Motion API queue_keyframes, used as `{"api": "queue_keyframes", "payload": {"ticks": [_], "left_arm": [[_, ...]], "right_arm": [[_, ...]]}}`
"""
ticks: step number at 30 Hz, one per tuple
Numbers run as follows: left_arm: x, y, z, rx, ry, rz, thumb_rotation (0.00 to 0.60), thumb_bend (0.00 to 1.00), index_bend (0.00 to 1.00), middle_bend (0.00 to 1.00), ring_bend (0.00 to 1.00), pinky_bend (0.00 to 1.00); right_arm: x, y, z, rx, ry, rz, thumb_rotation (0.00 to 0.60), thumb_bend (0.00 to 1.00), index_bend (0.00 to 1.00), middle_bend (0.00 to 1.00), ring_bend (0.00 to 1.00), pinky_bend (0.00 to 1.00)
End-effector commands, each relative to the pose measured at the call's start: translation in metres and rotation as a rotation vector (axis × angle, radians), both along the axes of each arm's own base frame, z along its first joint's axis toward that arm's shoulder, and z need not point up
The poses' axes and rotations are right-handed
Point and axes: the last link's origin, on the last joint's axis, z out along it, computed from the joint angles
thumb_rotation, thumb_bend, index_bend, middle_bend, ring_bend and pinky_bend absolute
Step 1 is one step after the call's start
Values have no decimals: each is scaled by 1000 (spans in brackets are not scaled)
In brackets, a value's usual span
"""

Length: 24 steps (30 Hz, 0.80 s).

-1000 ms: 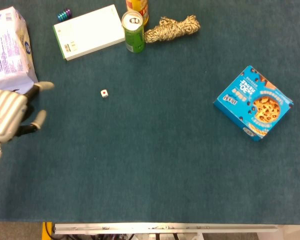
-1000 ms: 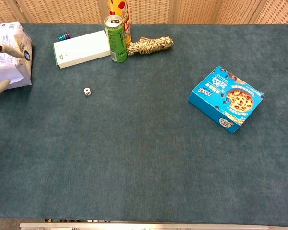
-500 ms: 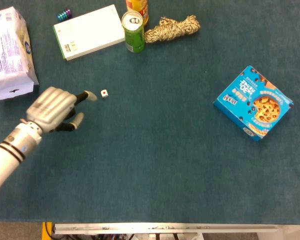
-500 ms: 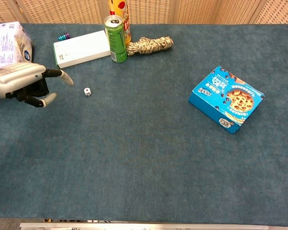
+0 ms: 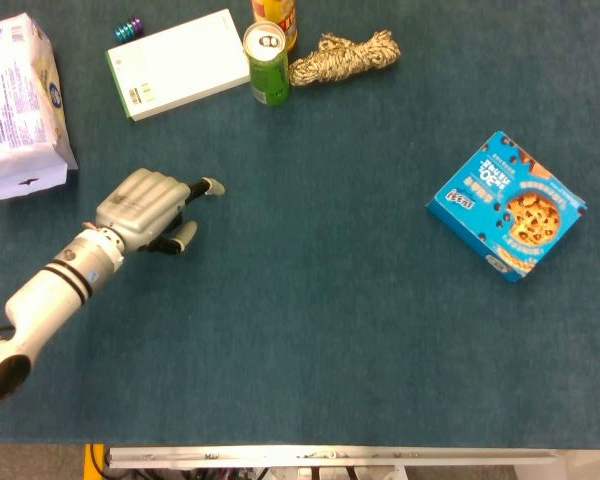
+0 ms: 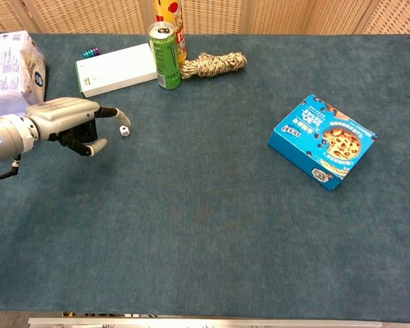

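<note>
- Chest view shows the left hand (image 6: 68,123) low over the teal table (image 6: 205,232), fingers spread and lightly curled, holding nothing.
- One fingertip reaches over the small white die (image 6: 124,130), which sits just beside it on the cloth; whether they touch cannot be told.
- Head view hides the die under that outstretched finger of the left hand (image 5: 150,205).
- Behind the hand lies a white box (image 6: 116,68), with a green can (image 6: 165,46) upright just to its right and a coil of rope (image 6: 214,64) beyond that.
- A white plastic packet (image 6: 12,72) lies at the table's left edge, near the forearm.
- Well apart to the right rests a blue cookie box (image 6: 322,141), lying flat and turned at an angle.
- No view shows the right hand.
</note>
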Motion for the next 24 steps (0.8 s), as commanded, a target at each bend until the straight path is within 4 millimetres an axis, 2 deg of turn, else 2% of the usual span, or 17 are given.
{"api": "queue_keyframes", "payload": {"ticks": [1,13,24], "left_arm": [[4,6,-8,-5,6,4,600,530,190,1000,1000,1000],[6,18,-25,-11,41,25,600,530,190,1000,1000,1000],[0,22,-28,4,73,46,600,530,189,1000,1000,1000]], "right_arm": [[0,0,0,-1,0,-1,600,395,223,298,156,204],[-5,5,3,-10,-2,-15,600,395,224,298,156,204],[-9,7,3,-13,-6,-22,600,395,223,298,156,204]]}}
